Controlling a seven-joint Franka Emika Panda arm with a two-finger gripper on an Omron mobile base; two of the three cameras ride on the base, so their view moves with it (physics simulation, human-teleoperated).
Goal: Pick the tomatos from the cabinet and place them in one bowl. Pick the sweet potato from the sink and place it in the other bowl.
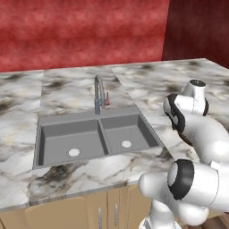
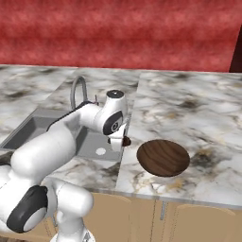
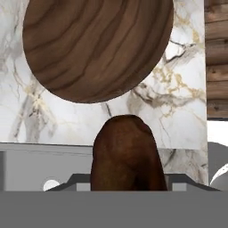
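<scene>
The fingers [image 3: 127,187] pinch the sweet potato [image 3: 126,153], carried clear above the marble table [image 2: 198,113] at the sink's [image 1: 96,138] right edge. The wooden bowl [image 2: 163,157] waits at its 3 o'clock in the right base view, likely the drop target.

A brown sweet potato [image 3: 125,153] hangs over the sink's [image 1: 96,138] edge, near the dark wood-grain bowl [image 2: 163,157].
</scene>
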